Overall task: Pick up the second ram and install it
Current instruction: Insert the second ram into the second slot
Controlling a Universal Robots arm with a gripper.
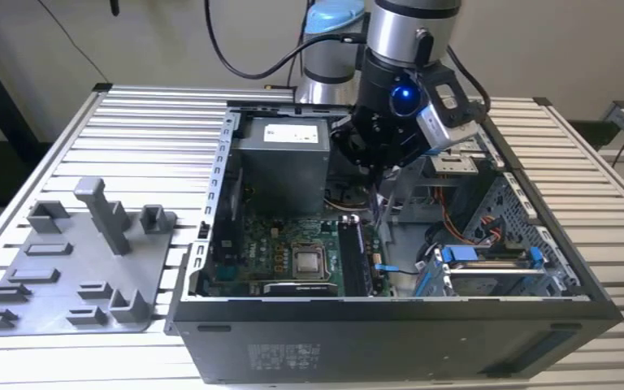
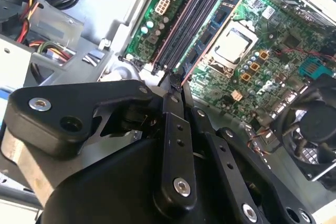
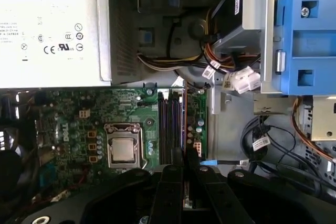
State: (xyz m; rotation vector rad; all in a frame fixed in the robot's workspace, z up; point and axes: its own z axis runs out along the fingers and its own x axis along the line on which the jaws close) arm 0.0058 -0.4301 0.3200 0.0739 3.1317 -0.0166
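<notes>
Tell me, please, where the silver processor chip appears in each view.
Exterior view: the processor chip sits on the motherboard, to the exterior view's left of the memory slots.
First wrist view: the processor chip lies beside the memory slots.
Second wrist view: the processor chip again lies beside the memory slots.
Shared landmark: the memory slots.

One computer case [image 1: 399,341] is counted, with one processor [image 1: 309,262] inside, one gripper [image 1: 380,171] above, one grey tray [image 1: 41,305] beside.
</notes>
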